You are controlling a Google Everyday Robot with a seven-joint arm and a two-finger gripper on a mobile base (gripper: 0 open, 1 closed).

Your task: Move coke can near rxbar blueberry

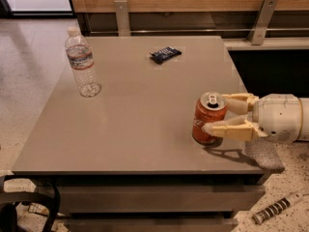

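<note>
end effector (216, 113) reaches in from the counter's (135, 129) right edge and brackets the upright coke can (208, 119). cannot tell whether it grips the can or only flanks it. the can stands inside its span, close to the counter's near corner. risks: an off-centre or shallow hold could tip the can or let it slip on lifting, and a nudge could send it over the edge. rxbar blueberry (165, 54) lies well apart from the end effector, toward the far edge. water bottle (82, 64) stands farther off, clear of the likely path. count: one can, one bar, one bottle.
</note>
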